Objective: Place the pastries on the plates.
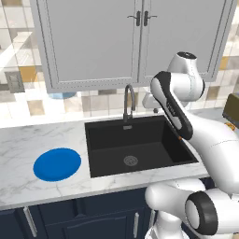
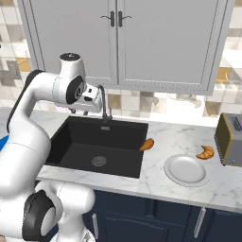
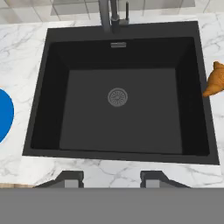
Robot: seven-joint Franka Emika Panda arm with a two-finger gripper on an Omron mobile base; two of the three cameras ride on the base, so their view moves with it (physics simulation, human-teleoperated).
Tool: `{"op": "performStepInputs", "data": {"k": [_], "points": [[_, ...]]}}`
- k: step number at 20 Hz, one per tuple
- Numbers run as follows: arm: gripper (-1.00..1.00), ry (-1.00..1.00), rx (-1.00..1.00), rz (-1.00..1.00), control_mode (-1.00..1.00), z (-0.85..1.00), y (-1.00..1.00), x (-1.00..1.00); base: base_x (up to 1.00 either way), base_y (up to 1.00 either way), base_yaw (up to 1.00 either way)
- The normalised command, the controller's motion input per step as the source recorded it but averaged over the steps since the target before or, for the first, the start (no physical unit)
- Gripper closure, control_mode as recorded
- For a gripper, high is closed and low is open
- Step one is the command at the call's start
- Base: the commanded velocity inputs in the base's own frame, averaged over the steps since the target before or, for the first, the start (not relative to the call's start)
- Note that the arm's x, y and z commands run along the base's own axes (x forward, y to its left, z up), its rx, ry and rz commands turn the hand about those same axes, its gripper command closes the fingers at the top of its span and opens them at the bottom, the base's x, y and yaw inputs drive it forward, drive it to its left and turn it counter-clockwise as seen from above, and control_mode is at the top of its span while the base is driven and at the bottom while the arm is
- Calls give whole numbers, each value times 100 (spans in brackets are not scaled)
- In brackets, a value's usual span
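Poised above the black sink (image 3: 118,96), gripper (image 3: 112,178) open, holding nothing. On the marble counter (image 2: 160,142) to the right: white plate (image 2: 186,170) near the front edge, one pastry (image 2: 146,144) lying at the right rim of the sink, crescent pastry (image 2: 205,152) just behind the plate, beside the toaster (image 2: 230,139). To the left of the sink: blue plate (image 1: 57,164). Further back: faucet (image 1: 128,103), grey cabinets (image 1: 135,42).

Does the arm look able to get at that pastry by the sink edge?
Probably yes. The pastry lies uncovered on the counter at the sink's right edge, nothing over or beside it, and the empty gripper hangs above the sink close by.
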Motion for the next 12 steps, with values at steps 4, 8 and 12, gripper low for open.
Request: {"op": "performStepInputs", "data": {"k": [4, 8, 12], "points": [[-100, -3, 0, -2, -100, -11, -20, -3, 0, 0, 0], [-100, -6, -5, -4, -100, -57, -53, -5, 0, 0, 0], [-100, 6, 0, -12, -100, -40, -87, -8, 0, 0, 0]]}}
